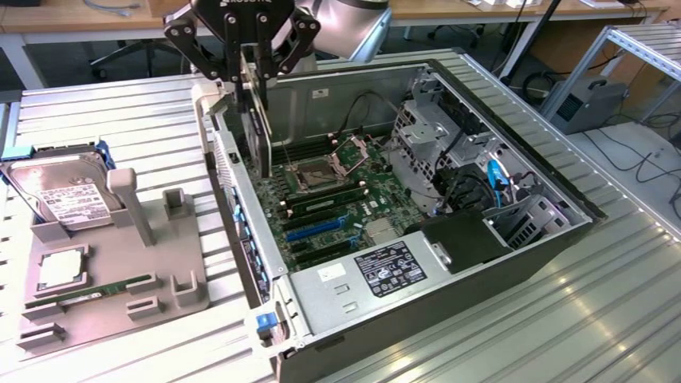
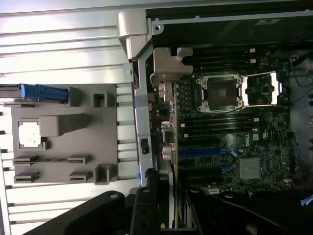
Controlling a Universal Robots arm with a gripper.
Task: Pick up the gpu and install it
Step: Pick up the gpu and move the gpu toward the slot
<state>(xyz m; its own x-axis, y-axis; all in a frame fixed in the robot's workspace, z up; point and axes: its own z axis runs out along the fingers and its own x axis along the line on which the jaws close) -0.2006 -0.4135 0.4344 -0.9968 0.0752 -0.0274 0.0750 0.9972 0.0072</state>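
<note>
Black-faced, silver-edged: holds gpu (image 1: pixel 257 120) pinched in end effector (image 1: pixel 249 76), hanging straight below, long axis vertical, above case (image 1: pixel 228 185) rear wall, blue slot (image 1: pixel 317 228) just inboard.

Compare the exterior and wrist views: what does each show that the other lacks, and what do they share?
Exterior view: the hand gripping the thin green-and-black gpu card upright over the open case, the boxy silver hard drive, the black labelled power supply. Wrist view: a silvery bent metal bracket at the case's rear wall. Both: the green motherboard with its open metal processor socket, and the grey plastic parts tray.
</note>
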